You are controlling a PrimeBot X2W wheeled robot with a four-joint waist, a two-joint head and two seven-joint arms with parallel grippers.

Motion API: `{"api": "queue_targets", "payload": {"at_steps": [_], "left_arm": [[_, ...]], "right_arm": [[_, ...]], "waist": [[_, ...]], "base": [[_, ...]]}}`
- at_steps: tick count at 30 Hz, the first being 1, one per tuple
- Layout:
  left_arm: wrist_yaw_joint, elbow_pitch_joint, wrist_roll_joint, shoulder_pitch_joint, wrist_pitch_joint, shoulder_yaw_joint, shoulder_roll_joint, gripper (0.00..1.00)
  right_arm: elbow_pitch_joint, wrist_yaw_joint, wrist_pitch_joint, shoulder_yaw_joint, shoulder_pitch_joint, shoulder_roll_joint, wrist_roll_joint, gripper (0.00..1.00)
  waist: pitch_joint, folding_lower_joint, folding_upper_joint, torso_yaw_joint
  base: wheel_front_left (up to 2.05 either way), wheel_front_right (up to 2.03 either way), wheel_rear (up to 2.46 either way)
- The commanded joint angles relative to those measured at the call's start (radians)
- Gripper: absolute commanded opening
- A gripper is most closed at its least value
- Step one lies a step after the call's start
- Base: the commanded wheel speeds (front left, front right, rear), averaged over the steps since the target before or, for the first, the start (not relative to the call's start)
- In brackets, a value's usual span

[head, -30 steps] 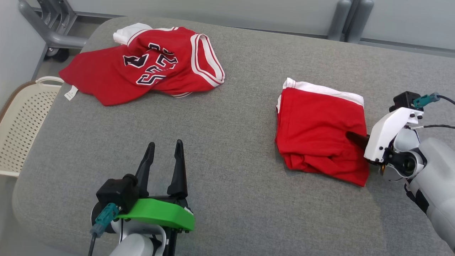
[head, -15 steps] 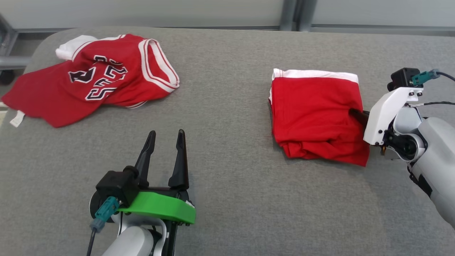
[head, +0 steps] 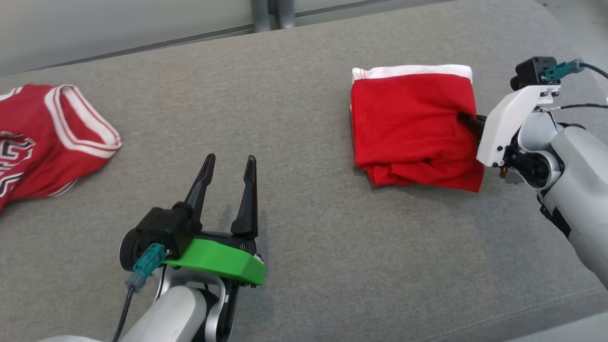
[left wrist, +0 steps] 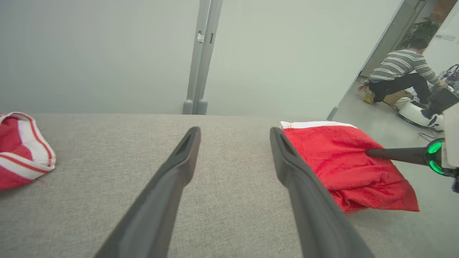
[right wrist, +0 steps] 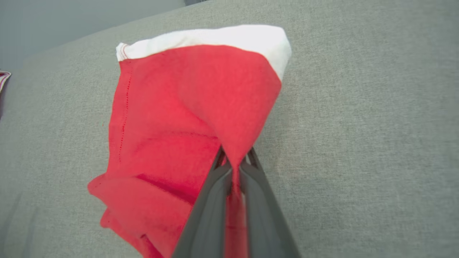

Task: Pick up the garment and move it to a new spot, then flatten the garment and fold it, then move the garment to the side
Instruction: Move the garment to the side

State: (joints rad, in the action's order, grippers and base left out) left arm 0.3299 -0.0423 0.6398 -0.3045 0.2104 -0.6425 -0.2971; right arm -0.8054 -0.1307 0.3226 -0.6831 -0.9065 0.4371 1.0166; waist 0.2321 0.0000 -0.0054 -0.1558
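On the grey tabletop (head: pixel 308 118), far left of the folded red garment (head: pixel 408 123): a crumpled red jersey (head: pixel 47 137). Nearer the garment, left claw (head: pixel 230 159), fingers spread wide, empty. At the garment's right edge, right claw (head: pixel 468 122) pinched shut on its cloth.

A grey fabric-covered pad (head: pixel 304 109) carries a folded red garment (head: pixel 408 123) with a white band toward its right, and a rumpled red jersey (head: pixel 42 142) well apart at the left.

Red jersey (head: pixel 45 142) partly beyond left edge
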Motion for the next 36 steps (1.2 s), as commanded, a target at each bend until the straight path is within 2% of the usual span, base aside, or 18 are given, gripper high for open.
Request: {"api": "queue_targets", "payload": {"at_steps": [1, 7, 13, 22, 26, 27, 36], "left_arm": [[-0.001, -0.002, -0.008, -0.019, -0.007, -0.002, -0.007, 1.0], [-0.001, -0.001, -0.015, -0.035, -0.027, -0.023, -0.001, 1.0], [0.007, -0.002, -0.014, -0.034, -0.034, -0.019, -0.011, 1.0], [0.016, -0.021, -0.019, -0.044, -0.037, -0.015, -0.022, 1.0], [0.021, -0.031, -0.021, -0.052, -0.041, -0.014, -0.023, 1.0], [0.023, -0.037, -0.025, -0.057, -0.041, -0.015, -0.024, 1.0], [0.037, -0.067, -0.042, -0.074, -0.055, -0.017, -0.037, 1.0]], "right_arm": [[-0.004, 0.0, -0.009, -0.006, -0.019, -0.004, -0.006, 0.0], [-0.026, 0.0, -0.031, -0.027, -0.05, -0.004, 0.004, 0.0], [-0.061, 0.0, -0.068, -0.035, -0.075, 0.005, -0.001, 0.0], [-0.187, 0.0, -0.148, -0.043, -0.16, 0.023, -0.073, 0.0], [-0.255, 0.0, -0.175, -0.057, -0.209, 0.051, -0.119, 0.0], [-0.286, 0.0, -0.187, -0.068, -0.23, 0.077, -0.148, 0.0], [-0.393, 0.0, -0.236, -0.071, -0.302, 0.166, -0.202, 0.0]], "waist": [[0.039, 0.0, 0.0054, -0.135], [0.05, 0.0, 0.0054, -0.156], [0.066, 0.0, 0.0054, -0.114], [0.102, 0.0, 0.0054, -0.046], [0.127, 0.0, 0.0054, -0.014], [0.141, 0.0, 0.0054, -0.001], [0.202, 0.0, 0.0054, 0.039]], "base": [[0.0, 0.0, 0.0], [0.0, 0.0, 0.0], [0.0, 0.0, 0.0], [0.0, 0.0, 0.0], [0.0, 0.0, 0.0], [0.0, 0.0, 0.0], [0.0, 0.0, 0.0]]}}
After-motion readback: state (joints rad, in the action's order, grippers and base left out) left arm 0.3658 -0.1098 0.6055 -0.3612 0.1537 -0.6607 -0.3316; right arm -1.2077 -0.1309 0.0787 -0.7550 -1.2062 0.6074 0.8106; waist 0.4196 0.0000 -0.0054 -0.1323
